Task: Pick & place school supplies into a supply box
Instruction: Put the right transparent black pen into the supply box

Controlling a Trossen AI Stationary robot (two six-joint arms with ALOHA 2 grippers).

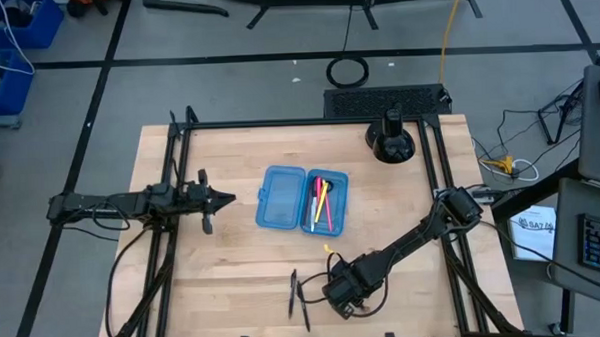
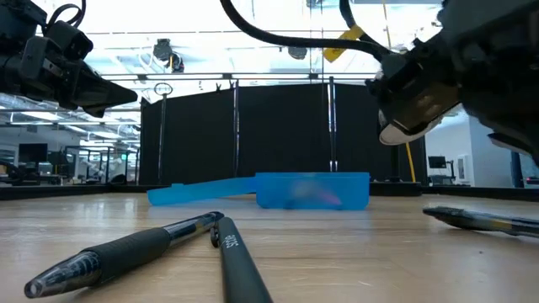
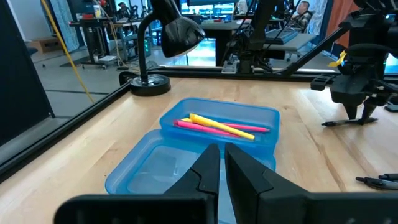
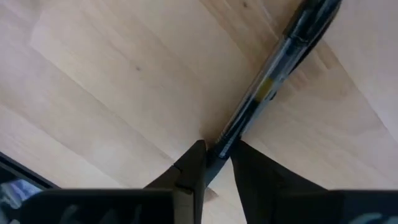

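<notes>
The translucent blue supply box (image 1: 301,198) lies open mid-table, its two halves flat on the wood. The half toward the table's right (image 3: 217,118) holds a yellow pencil (image 3: 221,126) and pink pens (image 3: 199,126). My left gripper (image 3: 222,148) hovers shut just left of the box (image 1: 228,199), touching nothing. My right gripper (image 1: 336,287) is down at the table near its near edge, shut on a black pen (image 4: 273,81). Two more black pens (image 1: 292,294) (image 1: 305,310) lie flat on the table just left of it. My right gripper pinches the black pen between its two fingers at one end (image 4: 225,142). The fingers (image 3: 360,112) come from above, pointing down, and lie across the pen. The pen lies flat on the table, its shaft (image 3: 339,123) reaching out from the fingers.
A black round stand (image 1: 391,140) stands at the far right of the table. A small yellow bit (image 1: 330,249) lies between the box and my right gripper. Black frame rails (image 1: 177,223) run along the table's left and right sides. Bare wood shows at the near left.
</notes>
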